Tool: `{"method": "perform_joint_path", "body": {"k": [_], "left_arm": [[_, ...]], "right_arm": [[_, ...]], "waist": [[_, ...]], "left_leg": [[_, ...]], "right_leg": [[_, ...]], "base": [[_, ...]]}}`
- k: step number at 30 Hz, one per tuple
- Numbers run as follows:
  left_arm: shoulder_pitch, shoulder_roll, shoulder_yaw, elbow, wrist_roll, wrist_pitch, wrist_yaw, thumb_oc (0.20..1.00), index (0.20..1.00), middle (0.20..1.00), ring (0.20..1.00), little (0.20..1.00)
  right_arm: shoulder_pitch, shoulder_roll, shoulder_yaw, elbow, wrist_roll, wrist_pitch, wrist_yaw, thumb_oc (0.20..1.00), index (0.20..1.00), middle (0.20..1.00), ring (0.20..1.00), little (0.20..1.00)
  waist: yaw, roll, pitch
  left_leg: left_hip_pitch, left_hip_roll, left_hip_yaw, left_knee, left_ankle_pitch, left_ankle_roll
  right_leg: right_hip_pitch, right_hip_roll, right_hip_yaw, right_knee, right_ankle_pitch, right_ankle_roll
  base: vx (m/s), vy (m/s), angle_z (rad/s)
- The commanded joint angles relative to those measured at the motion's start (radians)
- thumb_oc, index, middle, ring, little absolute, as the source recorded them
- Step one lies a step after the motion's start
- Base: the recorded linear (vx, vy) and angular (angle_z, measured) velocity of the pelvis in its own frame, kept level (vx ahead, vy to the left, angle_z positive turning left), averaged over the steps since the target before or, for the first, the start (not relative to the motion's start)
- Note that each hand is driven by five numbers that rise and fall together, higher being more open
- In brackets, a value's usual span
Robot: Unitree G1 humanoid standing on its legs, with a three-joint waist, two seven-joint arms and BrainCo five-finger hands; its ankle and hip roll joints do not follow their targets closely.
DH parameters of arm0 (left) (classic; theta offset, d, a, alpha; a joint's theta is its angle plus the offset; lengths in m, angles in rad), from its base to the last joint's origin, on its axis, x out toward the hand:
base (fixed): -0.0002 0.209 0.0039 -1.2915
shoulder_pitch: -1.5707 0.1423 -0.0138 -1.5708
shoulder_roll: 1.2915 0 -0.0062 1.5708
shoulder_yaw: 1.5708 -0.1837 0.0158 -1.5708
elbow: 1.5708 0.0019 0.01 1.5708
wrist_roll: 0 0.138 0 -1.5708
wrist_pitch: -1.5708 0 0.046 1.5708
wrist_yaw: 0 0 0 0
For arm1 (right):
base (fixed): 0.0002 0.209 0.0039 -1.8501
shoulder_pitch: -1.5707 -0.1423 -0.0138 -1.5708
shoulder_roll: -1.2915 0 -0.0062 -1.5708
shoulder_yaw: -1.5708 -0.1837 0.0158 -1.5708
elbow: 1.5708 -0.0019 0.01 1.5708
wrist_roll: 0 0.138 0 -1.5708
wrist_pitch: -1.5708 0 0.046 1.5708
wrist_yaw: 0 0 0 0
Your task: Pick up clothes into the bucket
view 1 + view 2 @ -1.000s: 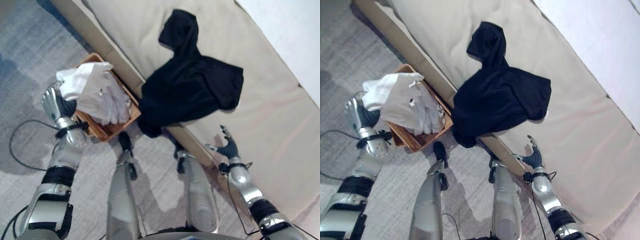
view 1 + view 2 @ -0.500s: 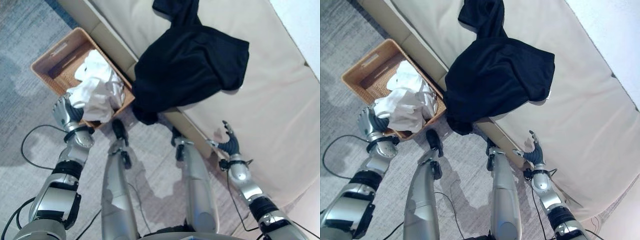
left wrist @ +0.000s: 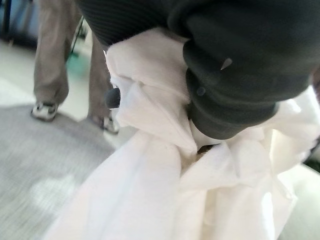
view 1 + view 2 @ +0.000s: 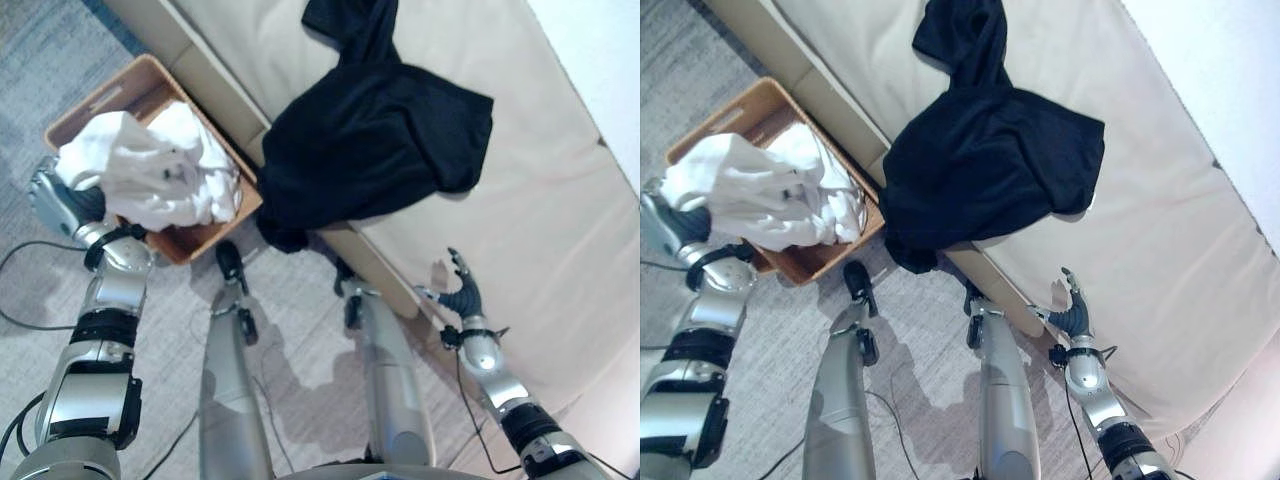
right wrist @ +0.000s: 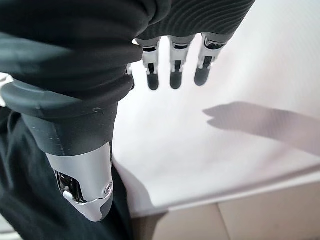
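The left hand [image 4: 62, 196] is clenched on a crumpled white cloth garment [image 4: 150, 180], which lies over the brown woven basket [image 4: 190, 240] beside it. The right hand [image 4: 462, 295], fingers relaxed, hovers near a black cloth garment [image 4: 380, 140] draped on the beige sofa [image 4: 560, 230].

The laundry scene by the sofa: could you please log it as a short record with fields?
white garment: bunched over the basket, gripped by the left hand
left hand: curled on the white cloth at the basket's near edge
basket: woven, on the floor against the sofa
black garment: draped on the sofa, hanging over its front edge
right hand: open, holding nothing
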Motion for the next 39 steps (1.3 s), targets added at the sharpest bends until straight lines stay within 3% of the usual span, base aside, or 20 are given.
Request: {"method": "perform_joint_path", "body": {"k": [1,8,11,12,13,25,27,31,32,35,36,39], "left_arm": [[0.024,0.036,0.019,0.008,0.053,0.011,0.04,0.2,0.2,0.2,0.2,0.2],[0.038,-0.021,0.004,0.043,0.047,0.005,0.018,0.2,0.2,0.2,0.2,0.2],[0.037,-0.051,-0.011,0.027,0.018,-0.018,-0.049,0.2,0.2,0.2,0.2,0.2],[0.036,-0.051,-0.011,0.027,0.017,-0.018,-0.049,0.319,0.319,0.319,0.319,0.319],[0.042,-0.058,-0.012,0.019,0.005,-0.027,-0.081,1.0,1.0,1.0,1.0,1.0],[0.071,-0.127,0.024,-0.002,-0.146,-0.154,-0.135,1.0,1.0,1.0,1.0,1.0],[0.105,-0.175,0.03,-0.056,-0.188,-0.218,-0.126,1.0,1.0,1.0,1.0,1.0],[0.189,-0.227,-0.004,-0.186,-0.2,-0.282,-0.163,1.0,1.0,1.0,1.0,1.0],[0.274,-0.248,-0.024,-0.275,-0.247,-0.343,-0.25,1.0,1.0,1.0,1.0,1.0],[0.313,-0.259,-0.032,-0.3,-0.297,-0.379,-0.321,1.0,1.0,1.0,1.0,1.0],[0.386,-0.285,-0.047,-0.325,-0.429,-0.424,-0.48,1.0,1.0,1.0,1.0,1.0],[0.502,-0.307,-0.11,-0.414,-0.538,-0.433,-0.662,1.0,1.0,1.0,1.0,1.0]], "right_arm": [[0.065,-0.05,0.013,-0.029,0.012,-0.035,0.008,1.0,1.0,1.0,1.0,1.0],[0.049,-0.044,0.016,-0.045,0.027,-0.043,0.008,1.0,1.0,1.0,1.0,1.0],[0.053,-0.05,0.001,-0.07,0.03,-0.039,0.007,1.0,1.0,1.0,1.0,1.0],[0.053,-0.05,0.0,-0.07,0.03,-0.038,0.007,1.0,1.0,1.0,1.0,1.0],[0.053,-0.052,-0.008,-0.07,0.028,-0.034,0.006,1.0,1.0,1.0,1.0,1.0],[0.071,-0.058,-0.032,-0.061,0.021,-0.025,0.017,1.0,1.0,1.0,1.0,1.0],[0.074,-0.048,-0.036,-0.031,0.028,-0.025,0.015,1.0,1.0,1.0,1.0,1.0],[0.064,-0.036,-0.045,0.031,0.036,-0.015,0.004,1.0,1.0,1.0,1.0,1.0],[0.059,-0.036,-0.065,0.061,0.038,0.001,-0.001,1.0,1.0,1.0,1.0,1.0],[0.058,-0.034,-0.078,0.065,0.043,0.011,0.002,1.0,1.0,1.0,1.0,1.0],[0.06,-0.03,-0.1,0.071,0.049,0.029,0.02,1.0,1.0,1.0,1.0,1.0],[0.032,-0.026,-0.098,0.099,0.035,0.047,0.051,1.0,1.0,1.0,1.0,1.0]], "waist": [[-0.016,0.027,-0.06],[-0.024,0.012,-0.058],[-0.031,0.009,-0.049],[-0.03,0.009,-0.049],[-0.03,0.01,-0.045],[-0.026,0.03,-0.068],[-0.014,0.028,-0.085],[0.015,0.03,-0.079],[0.03,0.028,-0.065],[0.038,0.029,-0.058],[0.05,0.03,-0.062],[0.07,0.039,-0.075]], "left_leg": [[0.051,0.026,-0.045,0.048,-0.138,-0.002],[0.05,0.031,-0.035,0.051,-0.144,0.0],[0.042,0.032,-0.03,0.055,-0.143,0.002],[0.042,0.032,-0.03,0.055,-0.143,0.002],[0.04,0.032,-0.029,0.057,-0.144,0.003],[0.095,0.025,-0.021,0.028,-0.137,0.004],[0.188,0.019,-0.019,-0.039,-0.119,-0.004],[0.312,0.004,-0.019,-0.111,-0.1,-0.011],[0.392,-0.009,-0.008,-0.159,-0.057,-0.008],[0.449,-0.012,-0.004,-0.188,-0.051,-0.011],[0.535,-0.016,0.005,-0.229,-0.047,-0.015],[0.64,-0.021,0.014,-0.288,-0.036,-0.021]], "right_leg": [[-0.035,-0.01,0.031,-0.04,0.142,0.049],[-0.04,0.0,0.041,-0.048,0.149,0.048],[-0.046,0.005,0.045,-0.05,0.152,0.048],[-0.047,0.005,0.045,-0.05,0.152,0.048],[-0.049,0.005,0.046,-0.049,0.153,0.047],[-0.02,0.004,0.042,-0.049,0.158,0.049],[0.059,-0.001,0.028,-0.079,0.172,0.059],[0.18,-0.005,0.01,-0.123,0.193,0.068],[0.265,-0.018,-0.005,-0.171,0.231,0.058],[0.316,-0.016,-0.006,-0.193,0.235,0.059],[0.402,-0.013,-0.012,-0.238,0.243,0.062],[0.511,-0.009,-0.021,-0.31,0.25,0.064]], "base": [[0.0,0.016,0.1],[0.0,0.005,0.03],[0.0,0.0,0.0],[-0.01,0.018,-0.06],[0.0,0.019,-0.08],[0.0,0.009,-0.03],[0.01,-0.005,0.02],[0.05,0.0,0.04],[0.0,0.0,0.0],[0.07,0.032,0.05],[0.13,0.012,-0.02],[0.13,-0.01,0.0]]}}
